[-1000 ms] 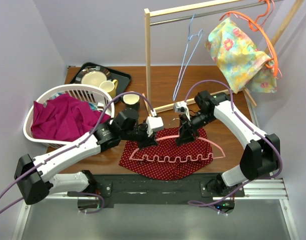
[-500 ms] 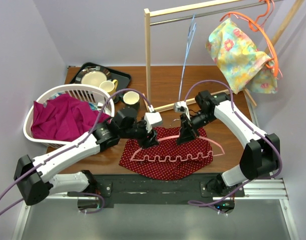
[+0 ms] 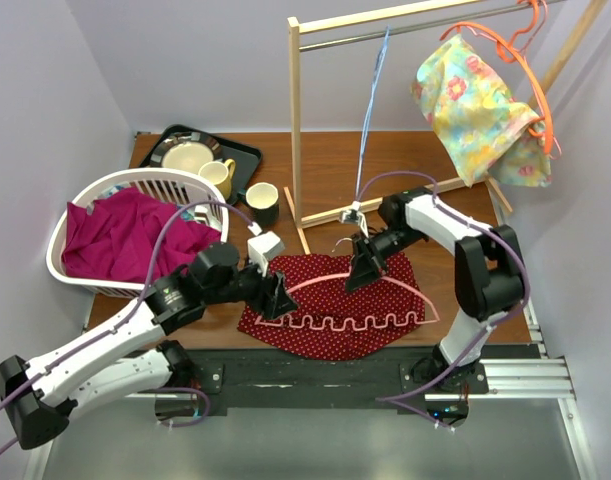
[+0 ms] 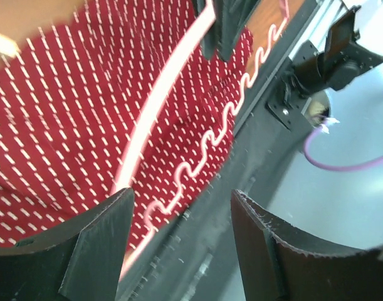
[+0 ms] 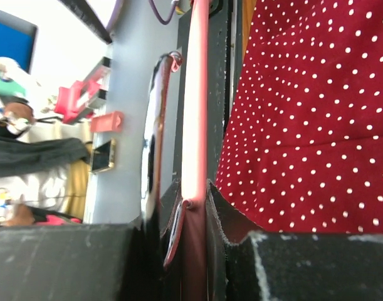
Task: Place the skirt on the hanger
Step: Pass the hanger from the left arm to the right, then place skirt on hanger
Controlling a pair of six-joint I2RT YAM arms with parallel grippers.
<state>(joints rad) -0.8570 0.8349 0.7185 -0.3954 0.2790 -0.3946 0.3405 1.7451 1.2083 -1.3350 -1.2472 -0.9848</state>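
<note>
The red white-dotted skirt (image 3: 330,340) lies flat at the table's near edge. A pink hanger (image 3: 355,322) with a wavy lower bar is held in the air above it. My right gripper (image 3: 363,270) is shut on the hanger's upper bar near its hook; in the right wrist view the pink bar (image 5: 195,94) runs straight out from between the closed fingers (image 5: 194,200), with the skirt (image 5: 304,113) beside it. My left gripper (image 3: 275,297) hovers open over the skirt's left edge, holding nothing. In the left wrist view the hanger (image 4: 160,100) and skirt (image 4: 66,113) lie beyond the spread fingers (image 4: 94,244).
A white laundry basket (image 3: 60,260) with magenta cloth sits at the left. Behind it a black tray (image 3: 245,152) holds a plate and a mug; a dark mug (image 3: 261,203) stands beside it. A wooden rack (image 3: 296,120) carries a blue hanger (image 3: 370,110) and a floral garment (image 3: 475,105) on an orange hanger.
My left gripper opened, let go of the hanger's left end and drew back toward the near left. The right gripper stayed shut on the hanger, which shifted slightly.
</note>
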